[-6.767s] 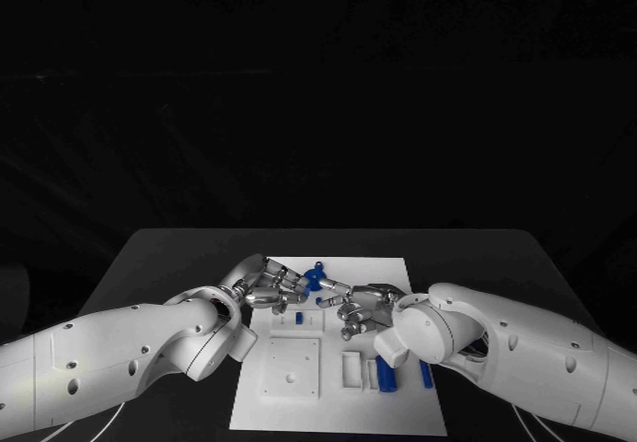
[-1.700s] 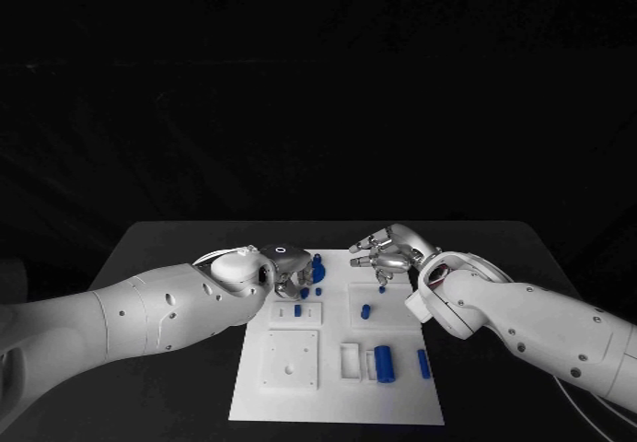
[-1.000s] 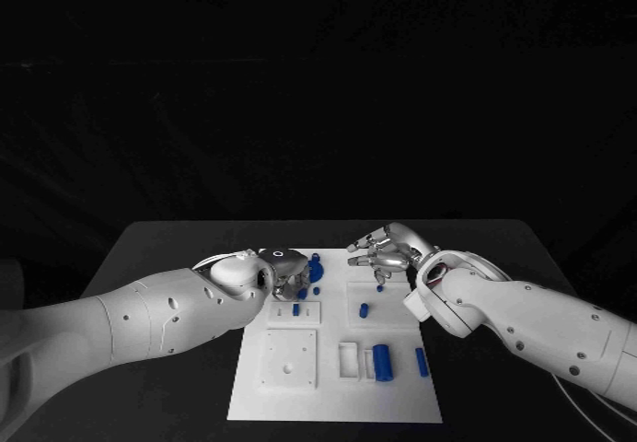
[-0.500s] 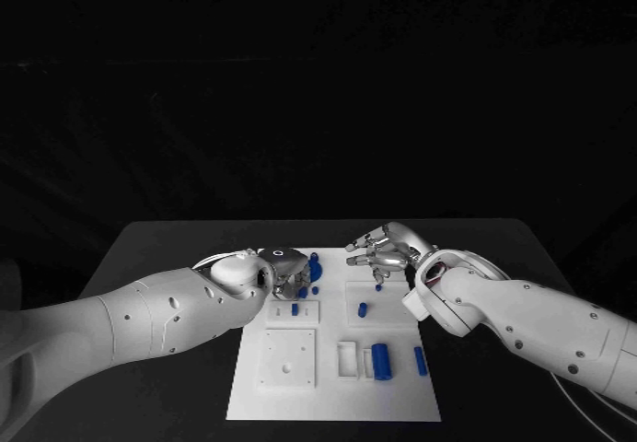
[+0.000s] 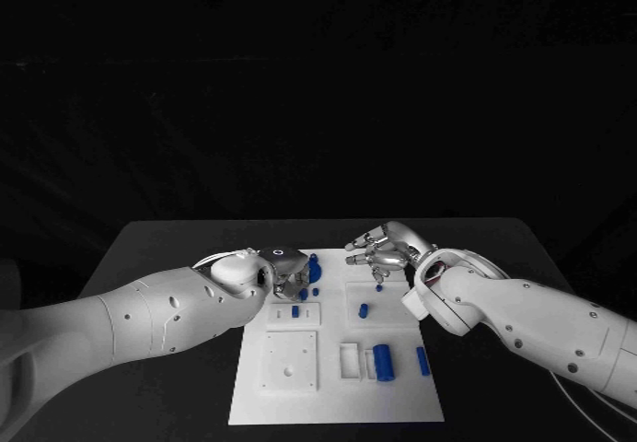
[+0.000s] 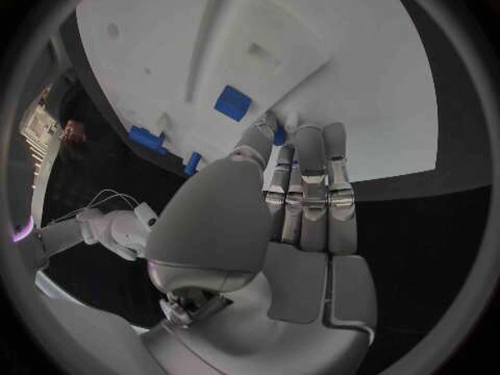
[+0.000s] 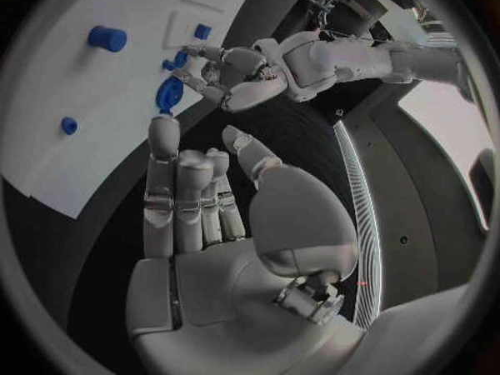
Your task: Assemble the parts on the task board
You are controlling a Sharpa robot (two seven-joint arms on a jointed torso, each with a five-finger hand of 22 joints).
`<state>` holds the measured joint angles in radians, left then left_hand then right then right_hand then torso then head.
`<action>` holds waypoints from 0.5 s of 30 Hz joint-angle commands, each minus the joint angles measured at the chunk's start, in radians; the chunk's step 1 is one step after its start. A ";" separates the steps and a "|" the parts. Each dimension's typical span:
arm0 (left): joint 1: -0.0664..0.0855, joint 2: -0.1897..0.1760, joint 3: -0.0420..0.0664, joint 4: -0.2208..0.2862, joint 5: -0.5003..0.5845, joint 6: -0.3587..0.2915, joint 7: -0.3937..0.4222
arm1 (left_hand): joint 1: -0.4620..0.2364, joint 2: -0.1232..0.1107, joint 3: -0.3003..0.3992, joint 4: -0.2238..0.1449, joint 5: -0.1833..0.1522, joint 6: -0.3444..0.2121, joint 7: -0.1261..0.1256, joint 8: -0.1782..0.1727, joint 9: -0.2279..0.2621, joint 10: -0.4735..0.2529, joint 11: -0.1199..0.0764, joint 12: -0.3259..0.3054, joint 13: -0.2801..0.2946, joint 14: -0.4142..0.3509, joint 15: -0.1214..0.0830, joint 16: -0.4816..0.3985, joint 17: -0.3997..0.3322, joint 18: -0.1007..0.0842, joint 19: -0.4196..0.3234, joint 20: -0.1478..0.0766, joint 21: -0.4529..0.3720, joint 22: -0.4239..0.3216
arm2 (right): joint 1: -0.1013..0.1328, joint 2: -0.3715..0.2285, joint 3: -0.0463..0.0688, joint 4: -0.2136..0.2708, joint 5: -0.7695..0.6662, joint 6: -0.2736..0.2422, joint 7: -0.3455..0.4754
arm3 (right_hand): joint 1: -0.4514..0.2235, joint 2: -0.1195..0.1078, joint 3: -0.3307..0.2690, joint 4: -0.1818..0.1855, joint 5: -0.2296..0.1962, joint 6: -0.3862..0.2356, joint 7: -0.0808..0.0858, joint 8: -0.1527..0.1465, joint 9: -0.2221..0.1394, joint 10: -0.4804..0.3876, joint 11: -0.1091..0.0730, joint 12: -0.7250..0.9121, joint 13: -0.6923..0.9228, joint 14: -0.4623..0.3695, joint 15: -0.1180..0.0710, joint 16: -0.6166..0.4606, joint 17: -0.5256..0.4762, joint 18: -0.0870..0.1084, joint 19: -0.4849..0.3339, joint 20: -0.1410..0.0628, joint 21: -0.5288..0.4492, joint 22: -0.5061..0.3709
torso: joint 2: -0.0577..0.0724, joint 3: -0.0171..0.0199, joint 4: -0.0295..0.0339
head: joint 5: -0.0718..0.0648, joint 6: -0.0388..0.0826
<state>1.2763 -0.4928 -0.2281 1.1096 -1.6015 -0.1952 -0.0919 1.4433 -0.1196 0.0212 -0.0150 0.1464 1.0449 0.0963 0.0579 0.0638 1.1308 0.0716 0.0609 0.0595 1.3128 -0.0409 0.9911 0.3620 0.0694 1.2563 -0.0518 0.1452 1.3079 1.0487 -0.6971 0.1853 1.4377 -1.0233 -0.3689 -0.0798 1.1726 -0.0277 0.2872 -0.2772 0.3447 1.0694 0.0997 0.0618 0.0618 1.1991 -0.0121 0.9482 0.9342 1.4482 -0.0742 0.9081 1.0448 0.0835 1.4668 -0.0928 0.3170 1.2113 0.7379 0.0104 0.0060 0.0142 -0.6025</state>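
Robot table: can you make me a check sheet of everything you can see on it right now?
Surface: black table, white task board lying in its middle.
Job's things: blue cylinder and blue bar at the board's near right; small blue pegs in the middle; blue disc at the far end by the left hand.
Clutter: nothing seen.
Hands: left hand reaches down at the disc, whether it holds it cannot be told; right hand hovers over the board's far right, fingers apart, holding nothing.
Cables: thin ones under the right arm.
Surroundings: dark.
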 commanded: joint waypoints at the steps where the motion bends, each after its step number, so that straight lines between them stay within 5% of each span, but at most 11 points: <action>1: -0.007 0.005 -0.003 0.001 0.004 0.034 0.009 | -0.016 -0.005 -0.015 0.010 -0.005 -0.004 0.008 0.004 -0.001 -0.006 0.004 0.007 0.000 0.001 0.009 -0.002 -0.001 -0.011 0.007 0.001 -0.009 0.003 | 0.000 0.000 0.000 0.002 -0.006 0.011 0.004 | -0.006 -0.001 -0.006 -0.001 0.006 0.005 0.003 0.000 0.001 0.007 0.000 0.001 0.001 0.003 -0.005 0.007 0.001 0.006 0.034 -0.007 -0.006 0.001 | 0.000 0.0000 -0.0002 | 0.000 0.000; 7: -0.007 0.009 -0.003 -0.003 0.007 0.036 0.006 | -0.023 -0.010 -0.045 0.055 -0.001 -0.006 0.017 0.005 -0.001 -0.003 0.007 0.010 0.001 0.002 0.014 0.000 -0.004 -0.009 0.022 0.005 -0.039 0.005 | 0.000 0.000 0.000 0.003 -0.006 0.011 0.004 | -0.006 -0.001 -0.006 -0.001 0.006 0.005 0.003 0.000 0.001 0.007 0.000 0.001 0.001 0.003 -0.005 0.007 0.001 0.006 0.034 -0.007 -0.006 0.001 | 0.000 0.0001 0.0001 | 0.000 0.001; 15: -0.007 0.014 -0.004 -0.008 0.008 0.051 0.002 | -0.004 0.020 -0.043 0.040 0.016 0.022 0.018 0.004 -0.001 0.037 0.003 0.008 0.000 0.002 0.015 0.004 -0.002 -0.005 0.025 0.007 -0.044 0.014 | 0.000 0.000 0.000 0.003 -0.006 0.012 0.004 | -0.006 -0.001 -0.006 -0.001 0.006 0.005 0.003 0.000 0.001 0.007 0.000 0.001 0.001 0.003 -0.005 0.007 0.001 0.006 0.034 -0.007 -0.006 0.001 | 0.000 -0.0006 0.0003 | -0.002 -0.002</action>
<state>1.2767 -0.4839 -0.2277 1.0988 -1.6012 -0.1914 -0.0956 1.4325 -0.1186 -0.0210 0.0331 0.1580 1.0622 0.1151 0.0627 0.0626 1.1633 0.0749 0.0698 0.0590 1.3166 -0.0301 0.9911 0.3586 0.0694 1.2760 -0.0430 0.1054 1.3077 1.0487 -0.6972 0.1853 1.4388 -1.0233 -0.3685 -0.0801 1.1726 -0.0277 0.2872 -0.2772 0.3447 1.0694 0.0997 0.0619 0.0618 1.1991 -0.0121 0.9482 0.9341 1.4481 -0.0742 0.9081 1.0445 0.0835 1.4668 -0.0928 0.3170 1.2112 0.7379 0.0101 0.0061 0.0130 -0.6035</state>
